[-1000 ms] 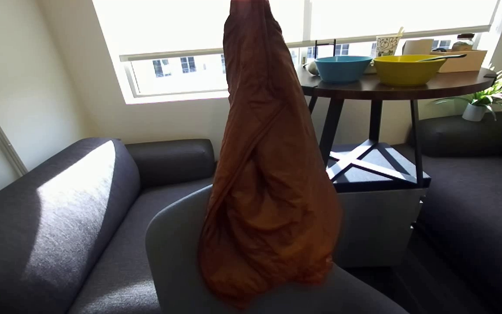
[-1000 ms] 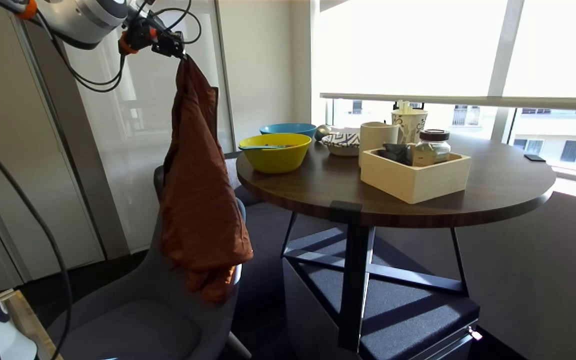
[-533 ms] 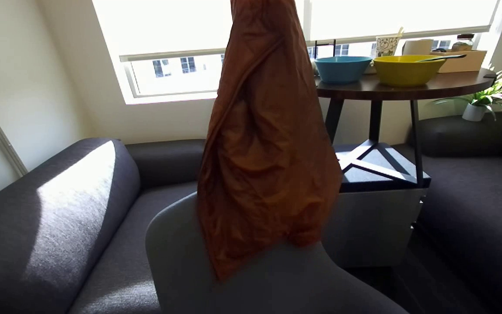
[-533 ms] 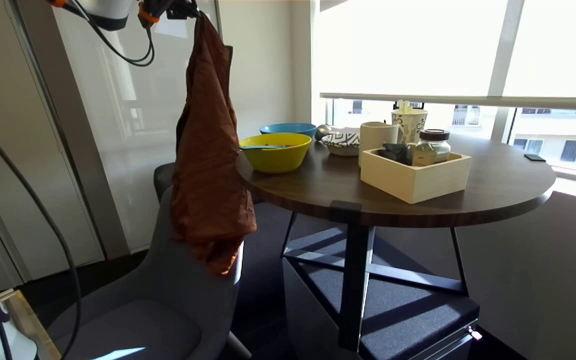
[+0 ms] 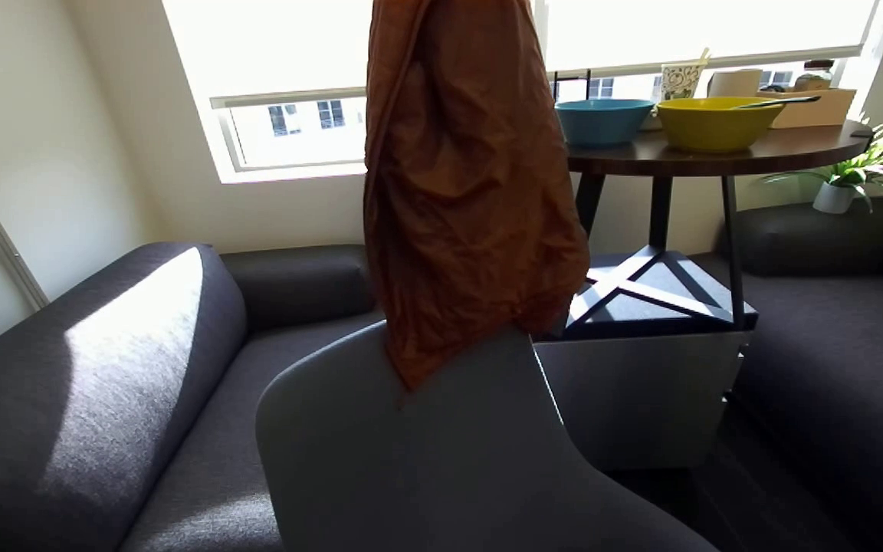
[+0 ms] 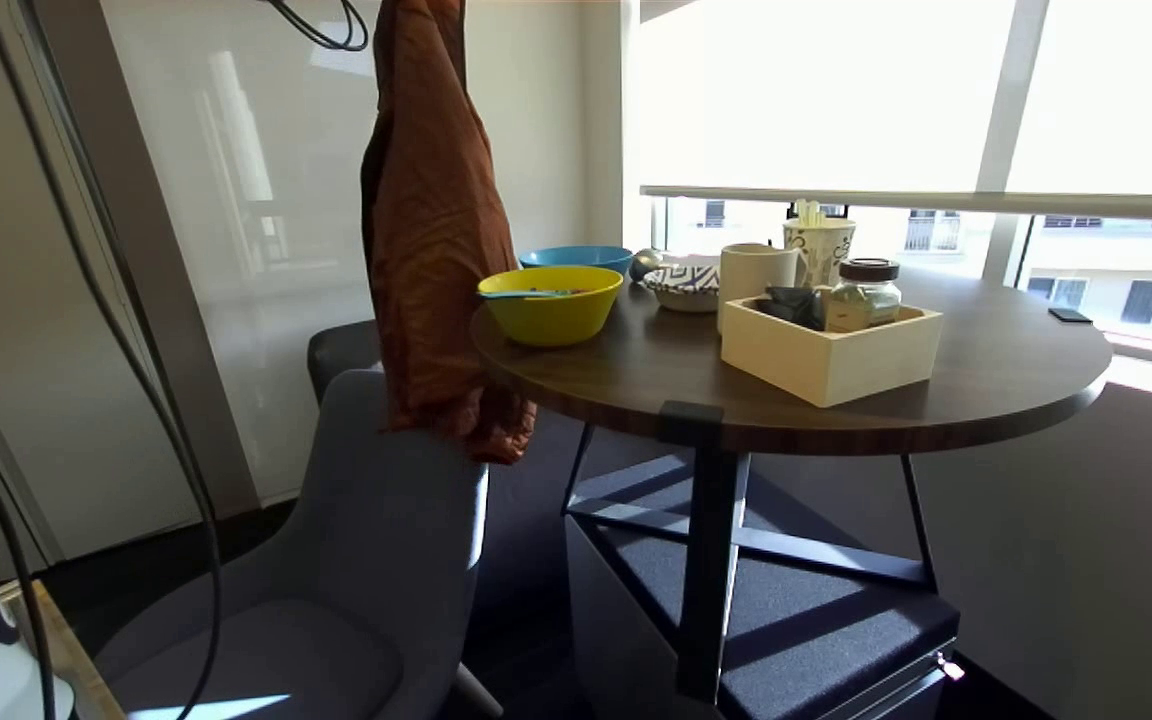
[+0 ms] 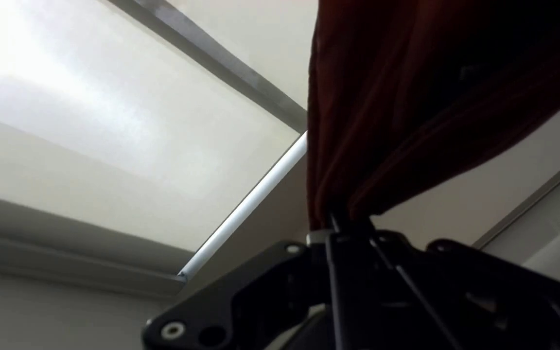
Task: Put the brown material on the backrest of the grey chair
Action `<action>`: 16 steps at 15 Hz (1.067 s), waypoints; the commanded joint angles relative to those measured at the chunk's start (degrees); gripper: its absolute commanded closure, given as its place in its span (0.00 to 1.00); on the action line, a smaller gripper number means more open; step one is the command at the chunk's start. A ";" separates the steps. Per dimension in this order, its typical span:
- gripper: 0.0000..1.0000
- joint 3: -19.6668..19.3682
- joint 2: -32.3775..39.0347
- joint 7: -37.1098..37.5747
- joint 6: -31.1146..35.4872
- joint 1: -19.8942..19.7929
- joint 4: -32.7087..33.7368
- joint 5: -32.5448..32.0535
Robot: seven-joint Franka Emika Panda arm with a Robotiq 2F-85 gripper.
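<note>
Gathered end of brown material (image 7: 406,97) is clamped in gripper (image 7: 341,226) per wrist view; rest is hung down w/ folds, upper part cut off by frame in both exterior views. Btm edge is seen overlapping top of backrest (image 5: 418,460) of grey chair (image 6: 326,650) in both, but whether it's touched can't be told. Yellow bowl (image 6: 551,320) & blue bowl (image 6: 586,256) are set on round table (image 6: 996,350) nr chair.

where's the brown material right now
The brown material hangs from the gripper; in both exterior views its lower end overlaps the top of the grey chair's backrest, left of the blue bowl.
</note>
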 commanded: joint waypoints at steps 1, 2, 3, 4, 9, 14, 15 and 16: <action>0.99 -1.73 9.95 0.65 0.30 11.20 14.08 -15.32; 0.99 -2.19 11.75 1.03 0.79 13.70 16.89 -19.10; 0.99 -2.34 13.30 1.31 1.23 15.94 19.63 -22.28; 0.99 -2.65 15.04 2.18 1.79 18.16 22.36 -26.08; 0.99 -2.51 21.18 9.90 1.51 26.86 35.89 -45.24; 0.99 -6.11 26.51 23.39 -1.58 36.11 49.07 -66.51; 0.99 -8.59 27.46 27.04 -1.78 38.46 51.61 -70.73; 0.99 -16.89 25.73 25.24 -0.62 41.70 54.14 -63.44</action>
